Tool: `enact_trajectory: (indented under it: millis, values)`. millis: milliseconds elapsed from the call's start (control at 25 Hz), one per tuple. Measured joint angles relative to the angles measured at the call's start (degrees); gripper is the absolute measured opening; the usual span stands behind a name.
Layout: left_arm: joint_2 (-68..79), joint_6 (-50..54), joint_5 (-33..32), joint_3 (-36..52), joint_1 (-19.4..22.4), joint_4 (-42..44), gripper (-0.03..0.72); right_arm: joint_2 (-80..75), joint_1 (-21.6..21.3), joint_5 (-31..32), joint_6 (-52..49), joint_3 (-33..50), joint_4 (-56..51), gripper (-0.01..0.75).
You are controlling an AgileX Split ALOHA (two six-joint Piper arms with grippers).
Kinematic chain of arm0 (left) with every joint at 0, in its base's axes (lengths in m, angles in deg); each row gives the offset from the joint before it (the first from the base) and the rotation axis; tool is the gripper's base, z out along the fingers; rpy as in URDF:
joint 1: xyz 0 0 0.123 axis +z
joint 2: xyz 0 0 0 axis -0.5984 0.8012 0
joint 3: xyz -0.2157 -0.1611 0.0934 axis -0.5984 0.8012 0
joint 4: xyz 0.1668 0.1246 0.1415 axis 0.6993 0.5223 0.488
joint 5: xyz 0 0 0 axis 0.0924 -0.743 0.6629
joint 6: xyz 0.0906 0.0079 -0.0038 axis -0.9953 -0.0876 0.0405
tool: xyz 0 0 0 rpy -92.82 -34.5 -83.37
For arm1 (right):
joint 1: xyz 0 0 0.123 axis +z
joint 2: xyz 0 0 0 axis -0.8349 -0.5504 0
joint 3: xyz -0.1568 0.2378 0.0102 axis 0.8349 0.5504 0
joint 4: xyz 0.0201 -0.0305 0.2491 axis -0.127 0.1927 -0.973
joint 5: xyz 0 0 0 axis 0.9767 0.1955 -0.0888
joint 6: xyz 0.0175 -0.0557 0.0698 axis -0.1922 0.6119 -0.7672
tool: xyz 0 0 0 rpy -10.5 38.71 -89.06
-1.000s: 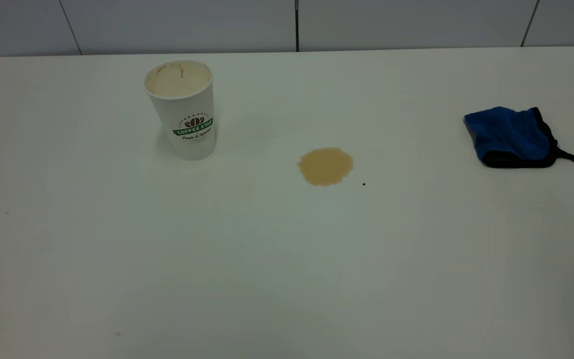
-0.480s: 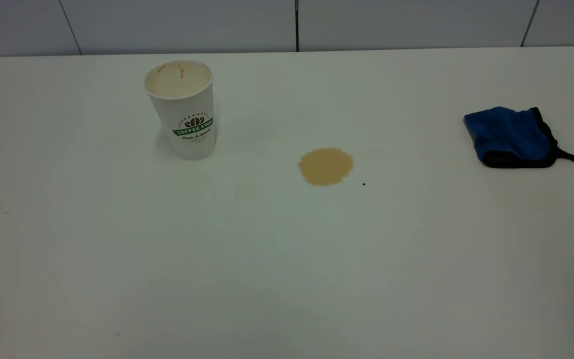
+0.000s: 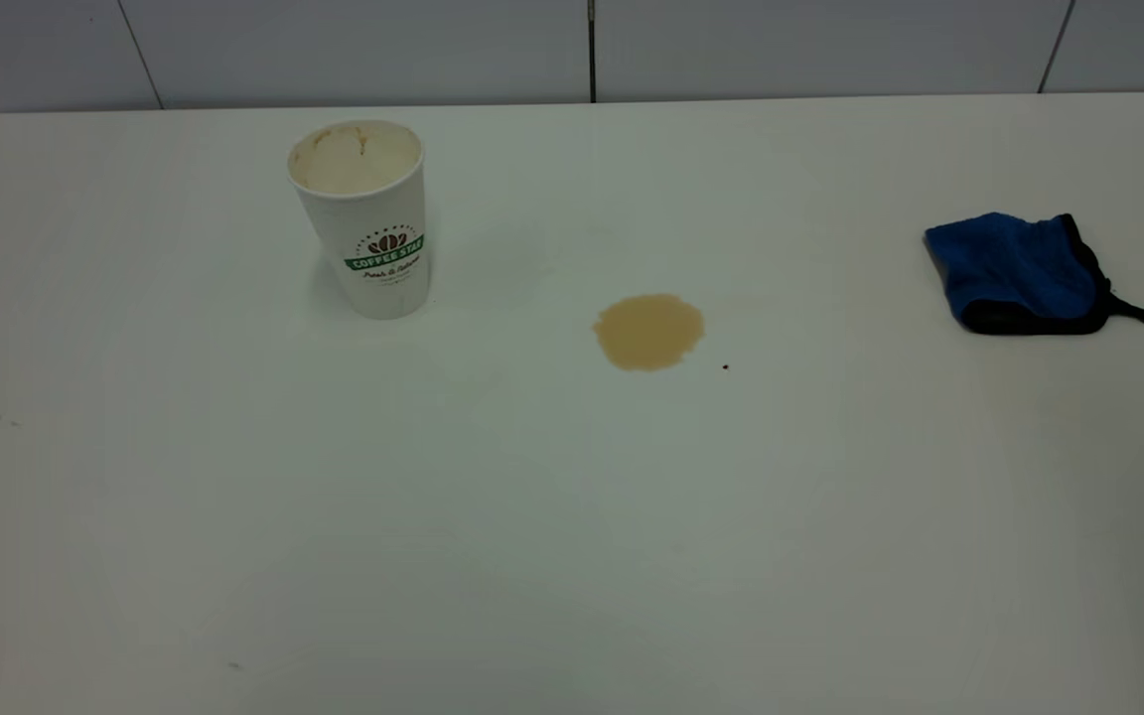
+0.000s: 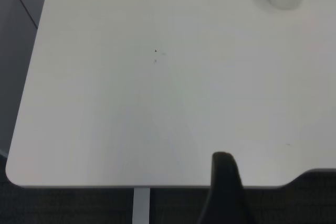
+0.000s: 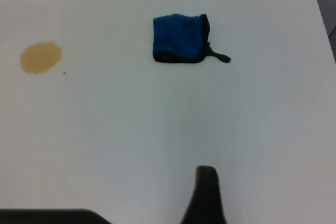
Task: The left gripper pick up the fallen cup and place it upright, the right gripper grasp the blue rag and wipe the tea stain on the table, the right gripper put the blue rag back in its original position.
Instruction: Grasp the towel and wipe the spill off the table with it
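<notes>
- Landmark = tea stain, roundish light-brown puddle near mid-table.
- Paper cup stands upright well left of the stain and a bit further back, so the cup step looks done. Inside is tea-stained beige.
- Left gripper: only one dark finger tip shows in the left wrist view, over the near table edge, far from the cup. Can't tell how far the jaws are apart; nothing visibly held.
- Blue rag lies folded well right of the stain, black strap pointing away from it. Untouched, so grasp and wipe remain, by my read.
- Right gripper: again one dark finger tip, in the right wrist view, on the near side of rag and stain, apart from both. Jaw opening can't be told; holding nothing I can see.
- Risks:
  - The rag is soft and folded: a shallow pinch may lift only the top layer or snag the strap, so it unfolds.
  - A wipe swept leftward could smear liquid toward the cup, or clip and tip the light cup.
  - A single pass on a glossy top likely leaves a streak.
- Surface: white glossy table, a small dark speck just right of the stain, more specks far left.
- Room: grey panelled wall with dark seams behind the table.
</notes>
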Motion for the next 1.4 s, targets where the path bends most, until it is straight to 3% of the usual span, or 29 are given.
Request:
enact_trajectory:
  millis: [520, 960, 1280, 1400]
  values:
    - [0.00, 0.00, 0.00, 0.00, 0.00, 0.00, 0.564, -47.45, 0.00, -17.84, 2.50, -15.28, -1.49, 0.724]
    - [0.00, 0.00, 0.00, 0.00, 0.00, 0.00, 0.564, -78.64, 0.21, -24.38, 3.67, -27.07, -2.77, 0.711]
    - [0.00, 0.00, 0.00, 0.00, 0.00, 0.00, 0.564, -94.59, 3.67, -28.68, 3.88, -37.29, -2.92, 0.701]
    - [0.00, 0.00, 0.00, 0.00, 0.00, 0.00, 0.564, -100.88, 4.17, -27.52, 3.88, -42.75, -2.92, 0.698]
